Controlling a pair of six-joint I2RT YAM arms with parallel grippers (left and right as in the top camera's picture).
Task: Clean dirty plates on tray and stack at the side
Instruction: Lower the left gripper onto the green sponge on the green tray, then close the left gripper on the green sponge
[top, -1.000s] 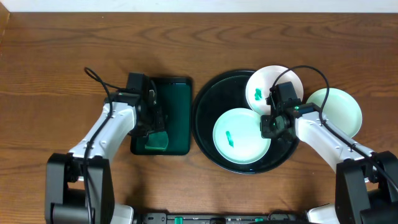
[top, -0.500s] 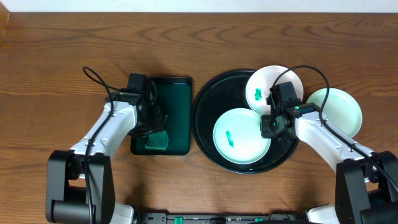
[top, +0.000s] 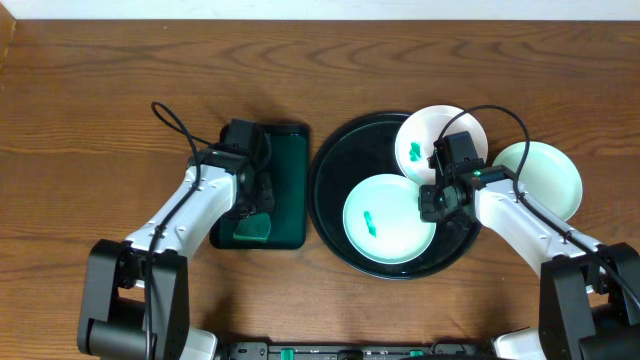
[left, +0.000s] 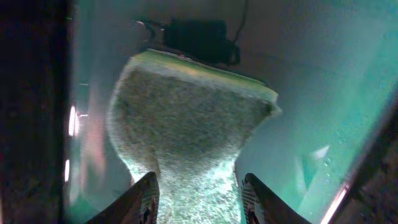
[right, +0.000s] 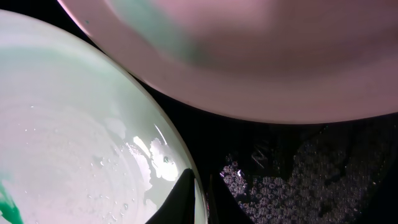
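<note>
Overhead view, entries taken left to right; all positions are referred to the black tray (top: 325, 205).

- Wooden table (top: 100, 100): everything is carried on it.
- Green tray (top: 285, 180): rectangular, set just beside the black tray on its left, rims nearly touching.
- Left gripper (top: 254, 205): positioned over the near end of the green tray, left of the black tray. In the left wrist view the sponge (left: 186, 124) is seen with its narrow end between the two open fingertips (left: 147, 199), its wide end lying on the green floor. No grip on the sponge is recorded yet.
- Front plate (top: 385, 220): lying inside the black tray, in its near half; a small green smear is noted left of centre.
- Rear plate (top: 425, 135): placed at the far right of the black tray, overhanging its rim; a green smear is marked on it. Contact with the front plate cannot be confirmed.
- Right gripper (top: 432, 203): located inside the black tray at its right side. In the right wrist view the jaws are seen closed on the front plate's right rim.
- Third plate (top: 550, 175): set on the table just outside the black tray, to its right; no smear is seen.
</note>
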